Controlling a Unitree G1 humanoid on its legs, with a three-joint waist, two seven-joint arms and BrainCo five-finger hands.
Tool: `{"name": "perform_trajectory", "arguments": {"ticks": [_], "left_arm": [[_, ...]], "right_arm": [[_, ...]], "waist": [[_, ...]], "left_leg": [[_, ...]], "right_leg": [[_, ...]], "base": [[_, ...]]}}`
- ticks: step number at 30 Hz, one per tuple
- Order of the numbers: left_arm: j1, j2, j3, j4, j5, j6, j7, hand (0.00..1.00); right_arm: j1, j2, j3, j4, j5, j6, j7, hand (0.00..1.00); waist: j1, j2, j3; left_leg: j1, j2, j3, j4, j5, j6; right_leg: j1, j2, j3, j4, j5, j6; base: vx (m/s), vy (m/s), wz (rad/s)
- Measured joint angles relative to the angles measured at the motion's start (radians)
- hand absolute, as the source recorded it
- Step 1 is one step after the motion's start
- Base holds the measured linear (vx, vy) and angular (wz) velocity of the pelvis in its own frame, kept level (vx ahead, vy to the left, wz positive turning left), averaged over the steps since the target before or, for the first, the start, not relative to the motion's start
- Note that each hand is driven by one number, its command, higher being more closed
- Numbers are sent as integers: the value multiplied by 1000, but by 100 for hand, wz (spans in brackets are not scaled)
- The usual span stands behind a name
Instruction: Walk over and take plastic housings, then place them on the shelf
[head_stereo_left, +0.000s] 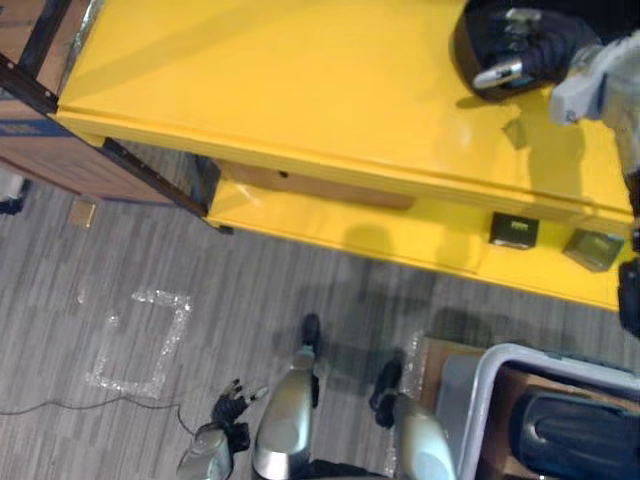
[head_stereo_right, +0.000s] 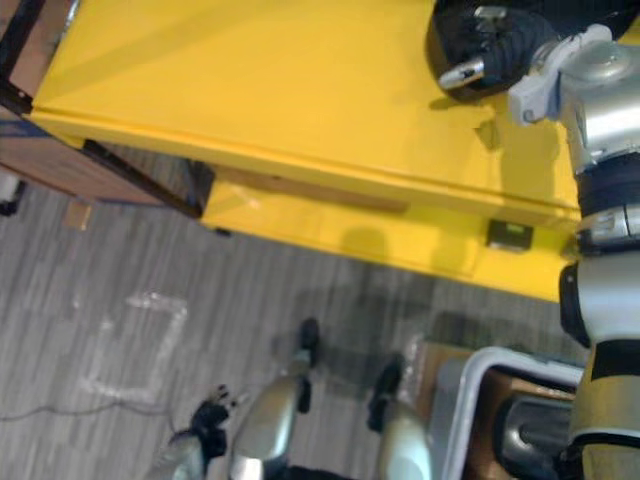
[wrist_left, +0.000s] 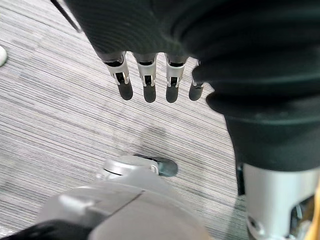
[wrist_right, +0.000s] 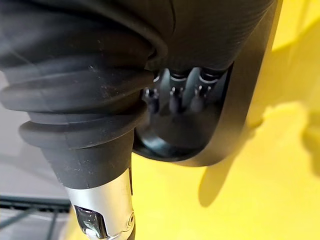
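A black plastic housing (head_stereo_left: 478, 42) rests on the top board of the yellow shelf (head_stereo_left: 300, 90), at its far right. My right hand (head_stereo_left: 530, 45) lies on it, the thumb over the rim. In the right wrist view the fingers (wrist_right: 172, 95) curl into the housing's hollow (wrist_right: 240, 110) above the yellow board. My left hand (head_stereo_left: 228, 408) hangs low over the grey floor by my side, away from the shelf, its fingers (wrist_left: 145, 80) straight and holding nothing.
Two small dark boxes (head_stereo_left: 514, 230) (head_stereo_left: 592, 248) stand on the shelf's lower board. A white bin (head_stereo_left: 480, 400) at the lower right holds another black housing (head_stereo_left: 575, 430). A brown box (head_stereo_left: 60, 160) sits left of the shelf. A taped square (head_stereo_left: 140, 340) marks the floor.
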Motion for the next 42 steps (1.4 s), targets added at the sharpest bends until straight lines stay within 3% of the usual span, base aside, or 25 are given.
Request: {"name": "perform_trajectory", "arguments": {"ticks": [12, 21, 26, 29, 33, 34, 37, 38, 42], "left_arm": [[37, 41, 69, -25, 0, -1, 21, 0], [37, 42, 71, -26, -1, -3, 36, 0], [37, 43, 71, -28, -1, -2, 37, 0], [37, 43, 70, -27, -1, -2, 36, 0], [37, 42, 64, -28, -1, -6, 36, 0], [37, 42, 63, -28, -1, -6, 36, 0], [37, 41, 63, -28, -1, -9, 37, 0], [38, 41, 64, -28, -1, -11, 37, 0], [63, 40, 67, -28, -1, -27, 37, 0]], "right_arm": [[23, -113, 89, -36, -352, -23, 76, 0], [24, -204, 133, -39, -565, -17, 144, 0], [22, -225, 156, -40, -568, -27, 157, 0], [21, -225, 157, -44, -510, -40, 63, 0], [2, -225, 145, -155, -386, -45, -169, 0], [0, -225, 135, -182, -367, -44, -198, 0], [10, -224, 67, -325, -325, -31, -321, 0], [66, -225, -20, -415, -323, -31, -382, 0], [278, -224, -175, -590, -330, -32, -433, 0]], "waist": [[-15, -84, 0], [-21, -86, 0], [-21, -88, -1], [-21, -88, -1], [-21, -88, -1], [-21, -88, -1], [-27, -88, -1], [-30, -88, -1], [-56, -99, -6]], "left_leg": [[1, 0, 18, -14, 1, 0], [0, 7, 24, -15, 1, 0], [0, 7, 25, -15, 1, 0], [-1, 8, 27, -15, 1, 0], [0, 9, 40, -15, 1, 0], [0, 9, 42, -15, 1, 0], [0, 9, 46, -15, 0, 1], [0, 8, 45, -15, -1, 2], [-1, 1, 46, -15, -4, 6]], "right_leg": [[20, 11, 10, -69, 48, 8], [21, 19, 15, -83, 57, 6], [20, 19, 16, -83, 57, 6], [18, 19, 18, -83, 57, 6], [13, 20, 28, -83, 59, 5], [12, 20, 29, -83, 59, 5], [11, 19, 31, -84, 59, 5], [11, 18, 31, -84, 60, 6], [12, 12, 33, -84, 59, 9]], "base": [[22, -5, -3], [3, -6, -3], [0, 0, 0], [4, -5, -1], [13, -13, -7], [17, -12, -7], [8, -5, -1], [21, -7, 4], [10, 1, 0]]}}
